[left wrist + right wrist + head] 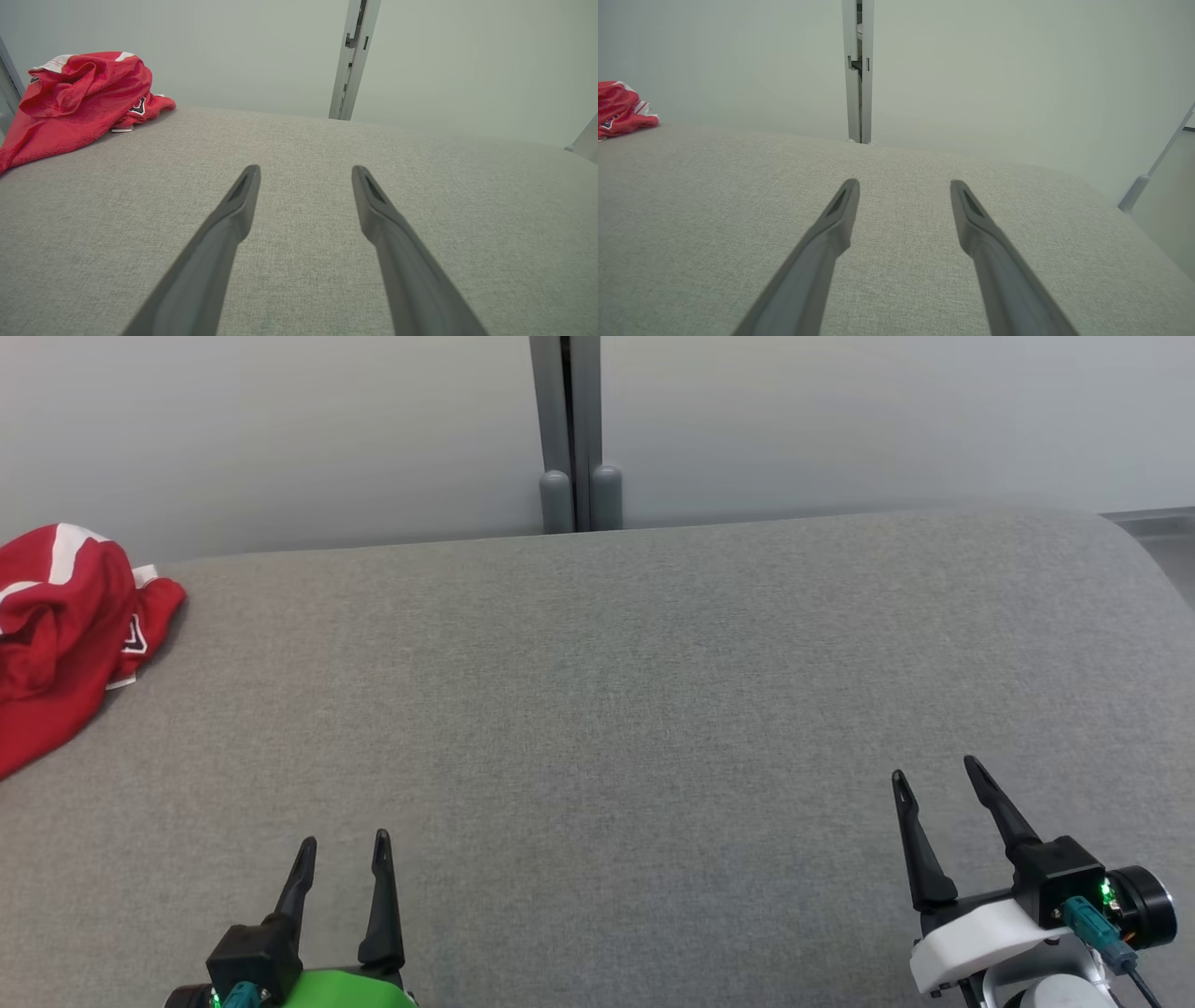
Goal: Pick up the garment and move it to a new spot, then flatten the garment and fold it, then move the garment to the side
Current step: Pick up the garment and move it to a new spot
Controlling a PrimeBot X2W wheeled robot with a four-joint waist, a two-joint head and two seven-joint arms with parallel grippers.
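The garment [65, 625], a red T-shirt with white patches and a small white tag, lies crumpled at the far left edge of the grey fabric surface [597, 709]. The left wrist view has the garment [79, 98] at upper left, and in the right wrist view the garment [619, 109] is a small red bundle at the left edge. My left gripper [344, 845] is open near the front left, well short of the garment, its fingers [233, 219] spread over bare fabric. My right gripper [936, 773] is open at the front right, fingers [831, 228] apart, holding nothing.
A pale wall with a grey vertical post [569, 429] stands right behind the surface's far edge. The surface curves down at the far right [1148, 579]. A slanted grey bar [1153, 172] shows beyond the right edge.
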